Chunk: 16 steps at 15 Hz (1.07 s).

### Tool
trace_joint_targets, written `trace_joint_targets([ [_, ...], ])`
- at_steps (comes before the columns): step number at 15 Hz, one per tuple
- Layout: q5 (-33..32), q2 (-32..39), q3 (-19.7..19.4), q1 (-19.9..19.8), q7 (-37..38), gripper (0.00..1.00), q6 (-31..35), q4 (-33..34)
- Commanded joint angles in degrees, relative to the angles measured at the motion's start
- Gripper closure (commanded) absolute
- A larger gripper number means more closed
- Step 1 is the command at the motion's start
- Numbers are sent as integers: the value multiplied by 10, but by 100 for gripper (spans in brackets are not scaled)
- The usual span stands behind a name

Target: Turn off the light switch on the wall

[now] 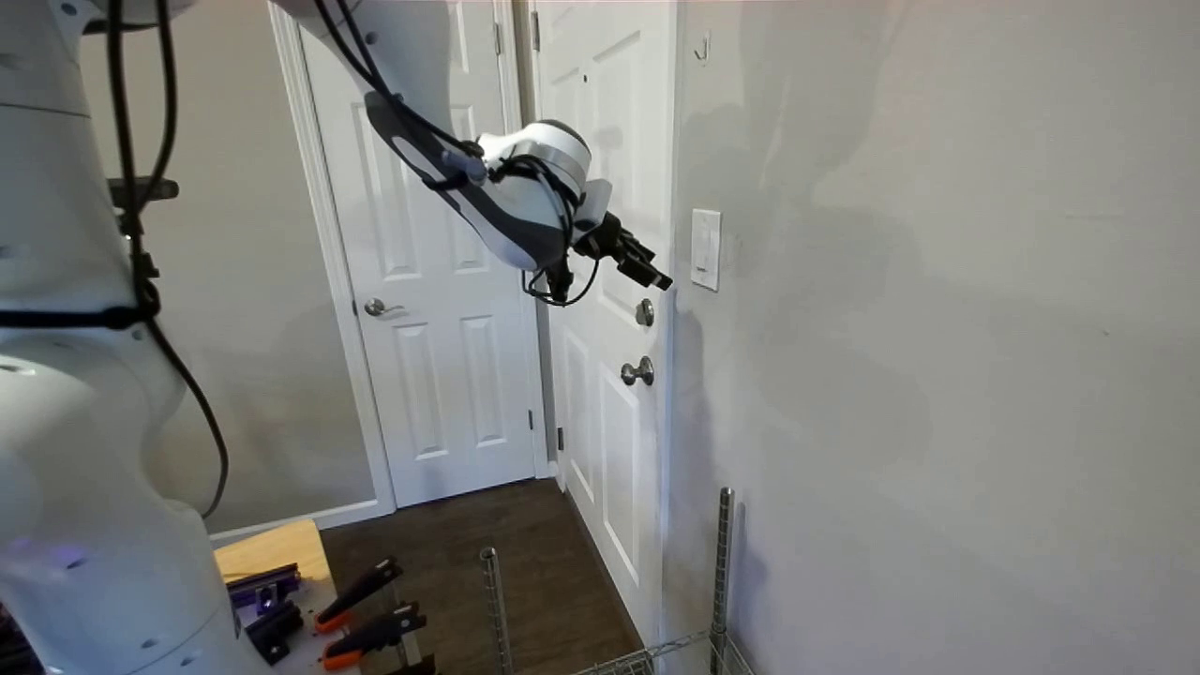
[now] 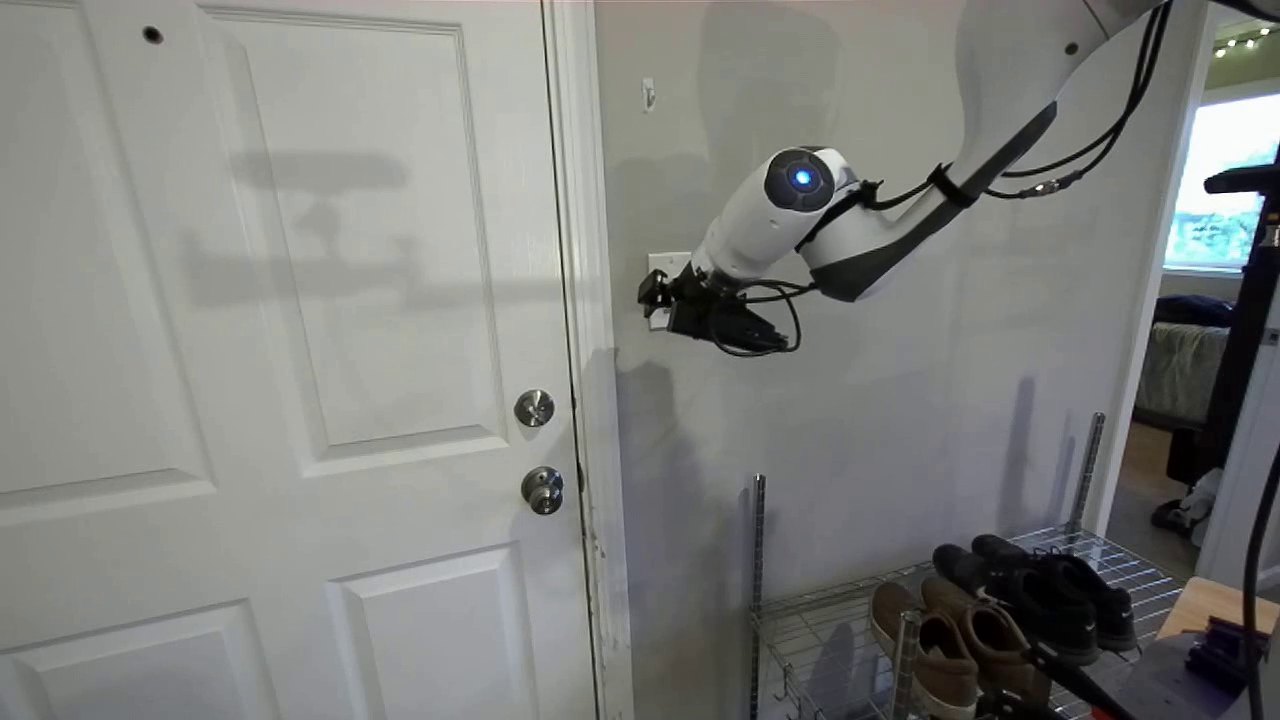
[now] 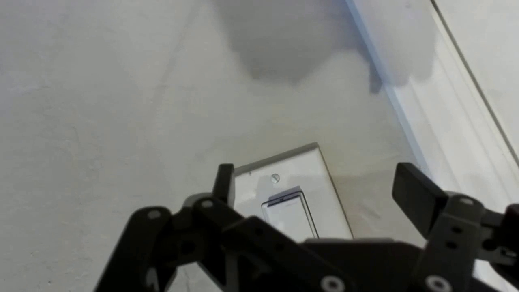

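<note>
The light switch (image 1: 706, 249) is a white upright plate on the pale wall (image 1: 937, 375), just beside the door frame. In an exterior view the switch (image 2: 668, 263) is partly hidden behind my gripper (image 2: 655, 295). In the wrist view the switch (image 3: 288, 215) appears tilted, with a flat rectangular paddle in its middle; its lower part is hidden by my gripper. My black gripper (image 3: 316, 182) is open, its fingers wide apart with nothing between them. In an exterior view the gripper (image 1: 656, 267) points toward the wall near the switch; I cannot see it touching.
A white panelled door (image 2: 380, 300) with a metal knob (image 2: 543, 490) and deadbolt (image 2: 534, 408) stands beside the wall. A small hook (image 2: 648, 95) is above the switch. A wire rack (image 2: 820, 630) with upright posts and several shoes (image 2: 1040, 600) stands below, along the wall.
</note>
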Motion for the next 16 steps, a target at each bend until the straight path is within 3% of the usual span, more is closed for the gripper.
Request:
trace_joint_targets([
  [1, -34, -12, -7, -5, 72, 0, -10, 1],
  [7, -37, -14, -21, -4, 100, 0, -54, -1],
  [16, -15, 3, -25, -1, 63, 0, -97, 14],
])
